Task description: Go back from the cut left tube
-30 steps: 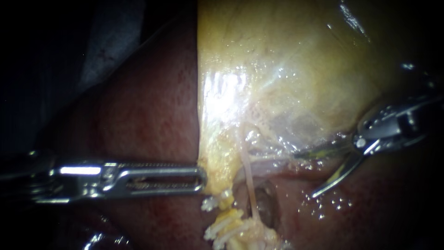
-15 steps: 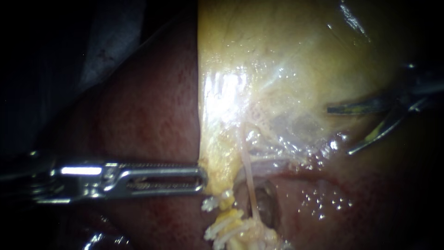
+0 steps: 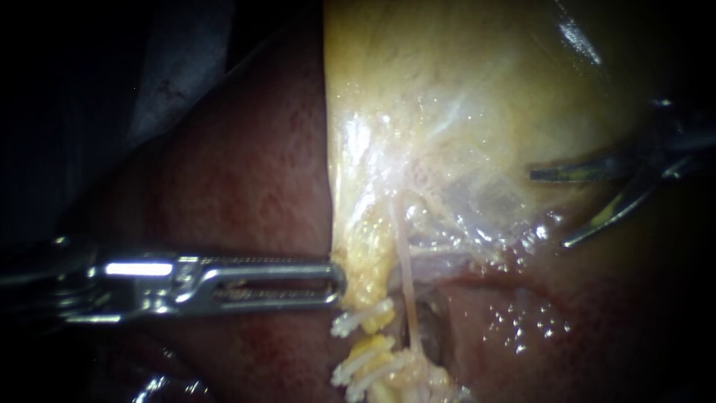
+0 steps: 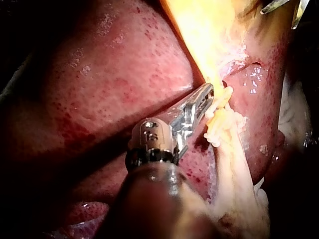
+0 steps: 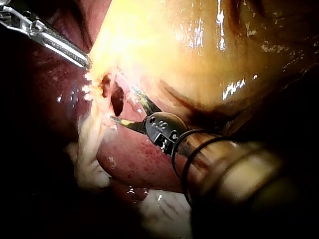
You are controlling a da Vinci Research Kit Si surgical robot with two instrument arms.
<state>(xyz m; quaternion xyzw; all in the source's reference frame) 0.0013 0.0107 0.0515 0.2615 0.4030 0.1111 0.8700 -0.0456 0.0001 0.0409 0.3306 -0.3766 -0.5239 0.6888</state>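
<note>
My left instrument (image 3: 337,280) comes in from the left, its slotted jaws shut on the lower edge of the yellow gallbladder (image 3: 447,97). In the left wrist view the same jaws (image 4: 207,97) pinch that edge just beside the white clips (image 4: 219,119). A thin pale tube (image 3: 405,276) runs down from the gallbladder to a clump of white clips (image 3: 365,366); more clips (image 3: 362,321) sit just to its left. My right instrument (image 3: 548,210) stands well right of the tube over the gallbladder, its two curved blades open and empty. In the right wrist view its blades (image 5: 123,104) gape short of the tube.
Dark red liver (image 3: 239,172) lies left of and below the gallbladder. A dark hollow (image 3: 432,328) opens right of the tube. Wet, shiny membrane (image 3: 477,216) covers the gallbladder's lower part. My left instrument (image 5: 50,42) shows beyond the gallbladder in the right wrist view.
My right instrument has drawn back up and to the right, away from the tube, blades still open. My left instrument and the gallbladder edge it holds have shifted slightly right.
</note>
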